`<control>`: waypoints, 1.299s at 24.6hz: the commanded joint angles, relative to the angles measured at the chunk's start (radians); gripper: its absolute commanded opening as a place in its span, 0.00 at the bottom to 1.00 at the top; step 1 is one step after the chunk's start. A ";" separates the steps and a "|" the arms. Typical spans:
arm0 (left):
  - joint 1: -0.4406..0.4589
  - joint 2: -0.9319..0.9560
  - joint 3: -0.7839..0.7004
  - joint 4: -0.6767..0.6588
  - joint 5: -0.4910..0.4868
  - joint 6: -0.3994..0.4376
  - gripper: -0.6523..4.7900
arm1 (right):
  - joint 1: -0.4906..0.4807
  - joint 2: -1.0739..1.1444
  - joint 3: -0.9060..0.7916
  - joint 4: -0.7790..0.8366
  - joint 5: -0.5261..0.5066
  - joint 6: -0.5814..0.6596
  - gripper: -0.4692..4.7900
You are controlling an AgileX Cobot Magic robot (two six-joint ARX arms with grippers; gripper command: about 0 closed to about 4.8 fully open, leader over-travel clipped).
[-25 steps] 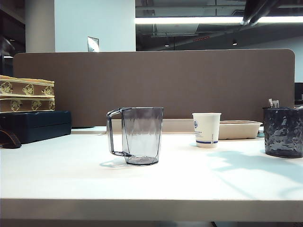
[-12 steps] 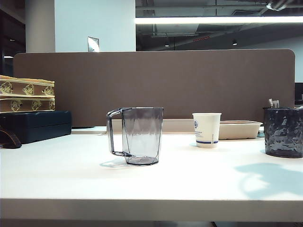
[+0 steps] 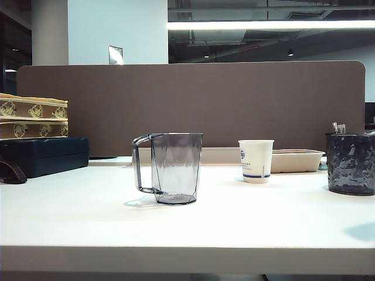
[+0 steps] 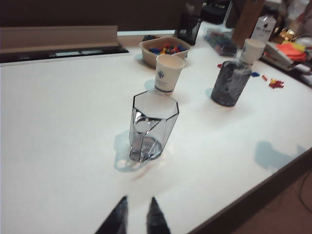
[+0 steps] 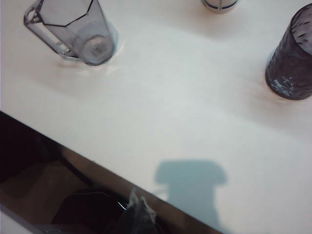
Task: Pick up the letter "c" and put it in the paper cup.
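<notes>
No text reads clearly anywhere. The paper cup (image 3: 255, 160) carries a small round blue logo with tiny print below it, too small to make out, and the same mark shows in the left wrist view (image 4: 168, 73). A second white cup (image 4: 253, 50) at about two o'clock bears faint, unreadable markings.

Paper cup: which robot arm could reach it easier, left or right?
Probably right. Bare table lies between the shut right gripper and the paper cup; the clear pitcher stands between the open left gripper and the cup.
</notes>
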 commanded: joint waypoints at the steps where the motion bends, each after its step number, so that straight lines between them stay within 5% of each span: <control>1: 0.000 -0.021 0.007 0.012 0.005 -0.017 0.21 | 0.000 -0.051 -0.019 0.020 -0.006 0.002 0.09; 7: 0.000 -0.025 0.006 0.058 -0.130 -0.015 0.20 | 0.000 -0.117 -0.053 0.133 0.021 -0.007 0.09; 10: 0.000 -0.025 -0.008 0.136 -0.257 -0.008 0.20 | 0.000 -0.124 -0.102 0.332 0.064 -0.007 0.09; 18: 0.000 -0.025 -0.079 0.211 -0.315 -0.010 0.20 | -0.001 -0.074 -0.214 0.586 0.064 -0.006 0.09; 32: 0.000 -0.025 -0.218 0.309 -0.374 -0.066 0.20 | -0.001 -0.024 -0.337 0.676 0.136 -0.001 0.09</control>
